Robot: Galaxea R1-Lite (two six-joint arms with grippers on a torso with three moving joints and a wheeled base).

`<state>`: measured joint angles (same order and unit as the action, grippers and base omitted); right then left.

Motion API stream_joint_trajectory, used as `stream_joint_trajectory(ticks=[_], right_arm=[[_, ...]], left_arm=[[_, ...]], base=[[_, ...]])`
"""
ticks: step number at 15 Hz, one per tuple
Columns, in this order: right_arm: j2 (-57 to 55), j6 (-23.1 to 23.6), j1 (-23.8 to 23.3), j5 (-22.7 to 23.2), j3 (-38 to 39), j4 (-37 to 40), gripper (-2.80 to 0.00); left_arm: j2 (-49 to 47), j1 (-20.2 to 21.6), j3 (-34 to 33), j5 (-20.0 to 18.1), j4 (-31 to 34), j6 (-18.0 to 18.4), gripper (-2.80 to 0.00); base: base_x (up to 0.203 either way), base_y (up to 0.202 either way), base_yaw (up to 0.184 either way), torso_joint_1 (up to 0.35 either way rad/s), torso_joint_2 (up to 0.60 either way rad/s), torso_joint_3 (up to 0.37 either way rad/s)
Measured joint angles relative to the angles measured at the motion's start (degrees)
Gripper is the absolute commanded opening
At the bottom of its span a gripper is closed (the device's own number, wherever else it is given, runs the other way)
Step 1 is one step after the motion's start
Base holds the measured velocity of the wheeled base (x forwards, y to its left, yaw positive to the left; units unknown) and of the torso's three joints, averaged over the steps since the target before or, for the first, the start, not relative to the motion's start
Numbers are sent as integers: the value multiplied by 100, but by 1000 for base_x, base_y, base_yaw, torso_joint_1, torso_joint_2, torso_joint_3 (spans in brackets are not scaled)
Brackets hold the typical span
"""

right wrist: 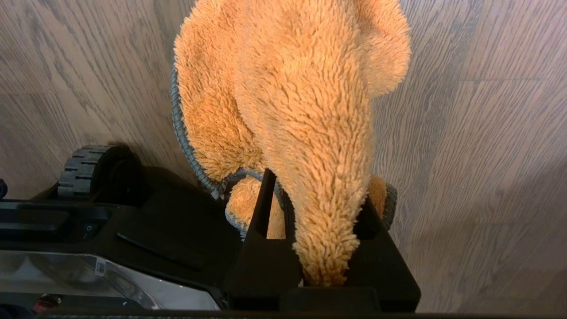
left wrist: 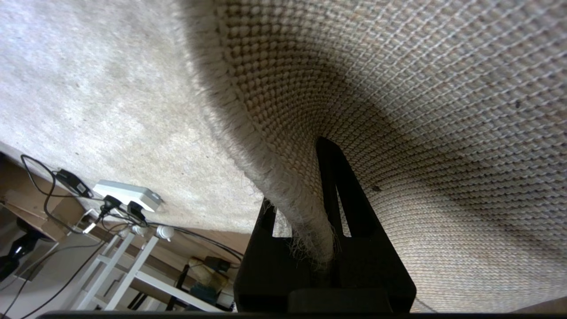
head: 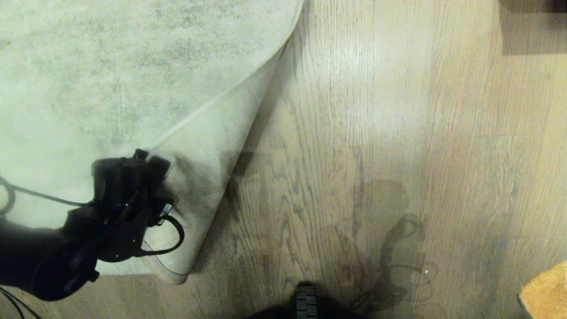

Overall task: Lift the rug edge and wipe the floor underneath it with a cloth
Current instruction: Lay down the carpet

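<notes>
Your left gripper (head: 150,161) reaches in from the lower left of the head view, wrist angled up over the rug, its jaws pinched on the rug edge (left wrist: 305,221) — the corner is folded back so the cream woven backing (head: 212,173) faces up beside the bare floor (head: 376,133). Your right gripper (right wrist: 316,221) is clamped on the orange cloth (right wrist: 301,102), which hangs over the planks near the robot's base (right wrist: 133,212), just showing at the head view's lower right corner.

Glossy wood-plank floor (head: 398,110), white power strip (left wrist: 128,194), white frame (left wrist: 124,266) beyond.
</notes>
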<state>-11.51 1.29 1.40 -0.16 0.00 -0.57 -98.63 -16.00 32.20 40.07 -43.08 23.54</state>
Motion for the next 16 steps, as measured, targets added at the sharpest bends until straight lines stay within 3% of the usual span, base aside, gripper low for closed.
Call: stream_joint_trajectory(ticks=[16], right_arm=[[1128, -33, -99, 0, 0, 0, -280]], left_arm=[[177, -88, 11, 2, -16, 8, -280]], base=[[0, 0, 0, 0, 0, 0]])
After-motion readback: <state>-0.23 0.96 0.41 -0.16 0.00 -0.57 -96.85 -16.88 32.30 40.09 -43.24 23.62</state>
